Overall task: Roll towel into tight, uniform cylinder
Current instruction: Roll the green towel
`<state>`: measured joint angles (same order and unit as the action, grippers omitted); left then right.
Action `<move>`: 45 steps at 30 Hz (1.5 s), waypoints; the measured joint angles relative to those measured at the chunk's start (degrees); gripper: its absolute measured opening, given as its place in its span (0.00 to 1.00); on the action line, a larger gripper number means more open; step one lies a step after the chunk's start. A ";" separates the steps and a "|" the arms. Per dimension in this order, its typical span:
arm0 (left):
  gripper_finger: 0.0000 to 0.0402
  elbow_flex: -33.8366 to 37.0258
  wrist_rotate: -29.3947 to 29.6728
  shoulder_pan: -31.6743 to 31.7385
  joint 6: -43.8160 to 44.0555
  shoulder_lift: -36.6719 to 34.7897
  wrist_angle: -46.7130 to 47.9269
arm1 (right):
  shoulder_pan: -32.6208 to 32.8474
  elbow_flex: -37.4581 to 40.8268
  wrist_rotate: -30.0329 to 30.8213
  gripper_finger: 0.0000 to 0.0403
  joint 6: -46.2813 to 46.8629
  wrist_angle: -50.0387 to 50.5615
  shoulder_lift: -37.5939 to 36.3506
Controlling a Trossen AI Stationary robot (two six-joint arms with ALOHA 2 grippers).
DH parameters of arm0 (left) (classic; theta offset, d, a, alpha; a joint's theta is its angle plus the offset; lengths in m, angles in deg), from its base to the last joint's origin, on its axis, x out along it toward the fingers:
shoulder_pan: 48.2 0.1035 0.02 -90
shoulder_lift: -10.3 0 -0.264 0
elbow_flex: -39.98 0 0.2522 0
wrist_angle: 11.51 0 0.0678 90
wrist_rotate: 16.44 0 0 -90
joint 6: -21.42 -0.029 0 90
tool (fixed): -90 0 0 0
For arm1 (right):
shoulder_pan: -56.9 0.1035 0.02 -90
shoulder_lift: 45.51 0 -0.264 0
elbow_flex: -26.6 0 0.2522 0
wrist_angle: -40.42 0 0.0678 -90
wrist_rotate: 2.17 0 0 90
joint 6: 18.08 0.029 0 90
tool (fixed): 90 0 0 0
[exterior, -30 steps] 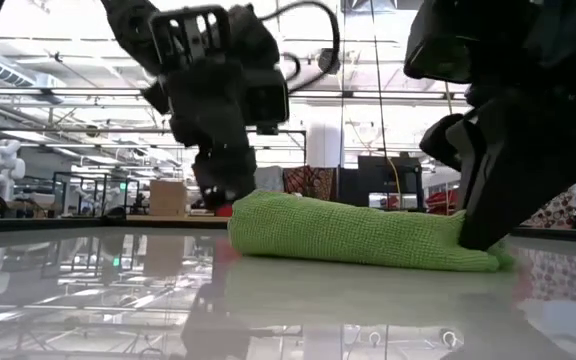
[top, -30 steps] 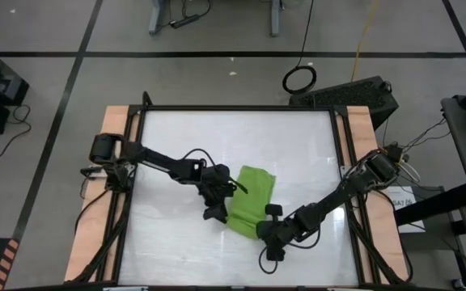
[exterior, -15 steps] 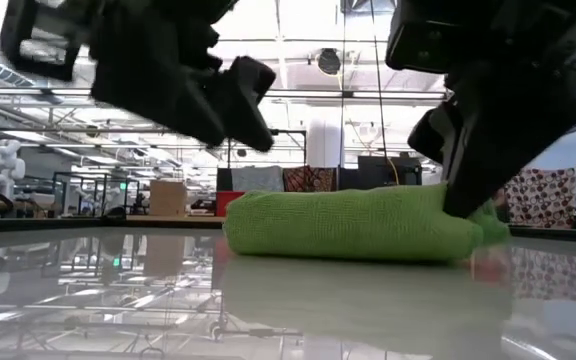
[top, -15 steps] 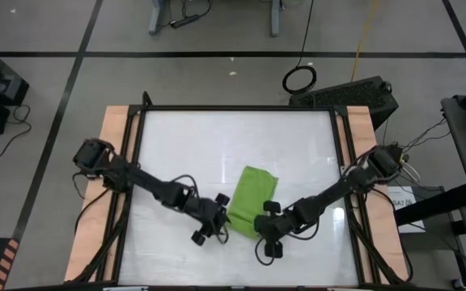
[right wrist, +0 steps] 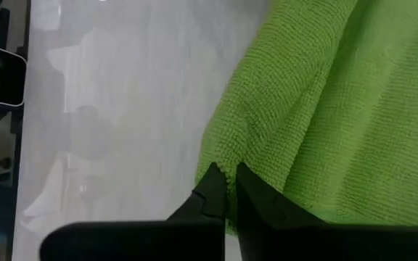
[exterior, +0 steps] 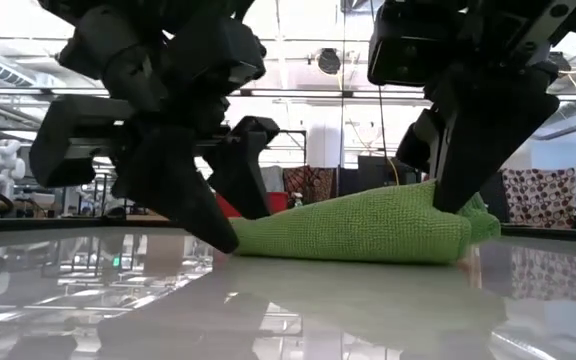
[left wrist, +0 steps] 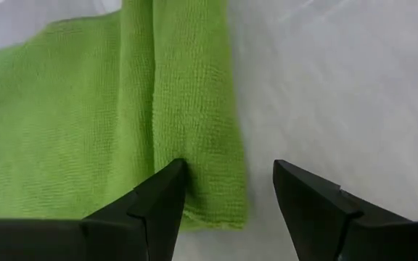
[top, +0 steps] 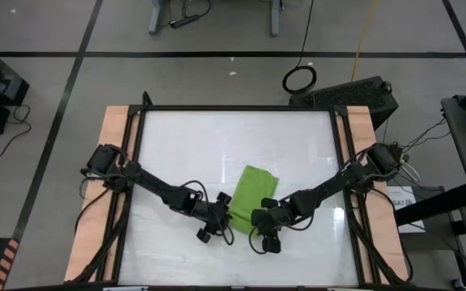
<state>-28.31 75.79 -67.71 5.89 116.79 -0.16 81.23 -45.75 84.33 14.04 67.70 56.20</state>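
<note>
**Two pincers on the towel's near edge**

Left pincer (left wrist: 227,192) part open, fingers astride the near corner of the lime-green soft cloth towel (top: 247,198), lying folded on the glossy white desk (top: 184,145). Right pincer (right wrist: 226,190) clamped tight, pinching the towel's other near corner.

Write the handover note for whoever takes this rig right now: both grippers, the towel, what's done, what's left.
Left gripper: open, fingertips down at the table, straddling the folded edge of the towel at its near left corner; not gripping.
Right gripper: shut on the towel's near right edge, pinching a small bit of cloth and lifting that end slightly in the low view.
Towel: on the white table, near-centre, lying as a folded, flattish strip, thicker at the right gripper's end.
Done: towel folded into a narrow strip, both grippers set at its near end.
Left: probably close the left gripper on the edge, then roll the strip into a tight, even cylinder.
</note>
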 joint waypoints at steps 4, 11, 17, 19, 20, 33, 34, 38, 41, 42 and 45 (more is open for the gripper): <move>0.53 -0.39 -0.10 1.31 3.86 0.28 0.56 | -0.07 0.00 -1.70 0.00 -0.28 -0.44 0.02; 0.29 -0.41 -5.26 4.31 8.65 0.28 2.11 | -0.04 0.00 -4.25 0.04 -0.28 -0.37 0.02; 0.03 -0.43 -12.65 5.66 10.31 0.29 1.45 | 0.43 0.00 -2.64 0.14 -0.97 -0.27 -0.20; 0.03 -0.76 -14.01 5.97 12.03 0.28 1.73 | 1.02 0.00 -0.93 0.21 -2.38 -0.24 -1.00; 0.03 -0.80 -15.63 6.28 12.64 0.28 1.34 | 1.30 0.00 0.35 0.26 -2.72 0.00 -1.60; 0.01 -0.85 -30.23 13.05 28.29 0.28 0.77 | 8.01 0.00 15.66 0.59 -10.28 6.40 -5.64; 0.01 -0.85 -30.53 13.50 29.21 0.28 0.78 | 8.97 0.00 17.71 0.58 -10.72 6.30 -5.54; 0.01 -0.85 -30.96 14.78 32.45 0.28 0.76 | 12.50 0.00 25.66 0.55 -11.10 6.71 -5.22; 0.01 -0.85 -32.87 15.56 33.82 0.28 0.68 | 14.60 0.00 31.20 0.53 -11.64 7.31 -5.29; 0.01 -0.85 -33.20 15.81 34.38 0.28 0.64 | 15.15 0.00 32.52 0.52 -11.86 7.82 -5.23; 0.01 -0.85 -33.74 16.61 35.42 0.28 0.54 | 15.93 -0.02 34.53 0.51 -12.07 7.91 -3.98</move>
<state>-29.15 42.05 -51.09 41.30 117.06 0.38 97.17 -45.77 118.86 1.97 75.61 52.22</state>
